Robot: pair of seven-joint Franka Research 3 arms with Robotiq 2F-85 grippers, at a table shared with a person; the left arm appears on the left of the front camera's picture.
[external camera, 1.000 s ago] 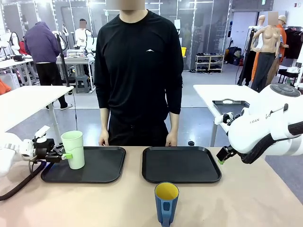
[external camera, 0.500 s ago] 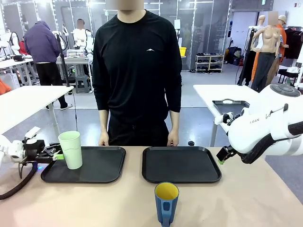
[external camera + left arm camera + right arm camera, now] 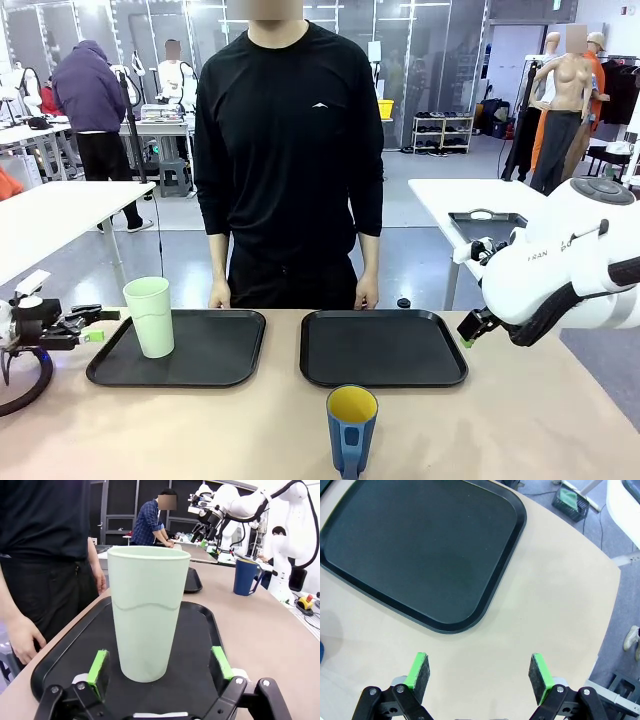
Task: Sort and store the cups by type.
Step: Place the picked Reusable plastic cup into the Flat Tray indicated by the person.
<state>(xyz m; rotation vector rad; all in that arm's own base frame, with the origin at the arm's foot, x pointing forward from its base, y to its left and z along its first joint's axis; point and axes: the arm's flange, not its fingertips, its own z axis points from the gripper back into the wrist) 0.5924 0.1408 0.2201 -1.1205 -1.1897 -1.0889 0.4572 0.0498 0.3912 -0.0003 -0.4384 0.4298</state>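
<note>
Left tray (image 3: 215, 350) and right tray (image 3: 380, 350) lie side by side on the worktop (image 3: 520, 420) with a narrow strip of bare surface between them. Their far rims run close to the worktop's far edge, where the person's hands (image 3: 219, 297) hang just behind. The right tray's black surface carries nothing. A broad band of bare worktop lies along the near side of both trays and to the right of the right tray. The left claw (image 3: 95, 325) is level with the left tray's outer rim and just outside it, jaws spread and gripping nothing. In the left wrist view its green pads stand either side of the tumbler's base, short of it and not touching. The right claw (image 3: 480, 672) is likewise released and hangs over bare worktop by a rounded corner of the right tray, free room all round it. The tumbler (image 3: 152, 317) stands upright on the left tray near its left rim. It is tall, pale mint green, without handle and tapers towards the base (a faint wavy line shows across its wall). The mug (image 3: 351, 430) stands upright on the bare worktop at the near edge, in front of the right tray's near left corner. It is dark blue with a yellow inside, handle turned to the near side.
</note>
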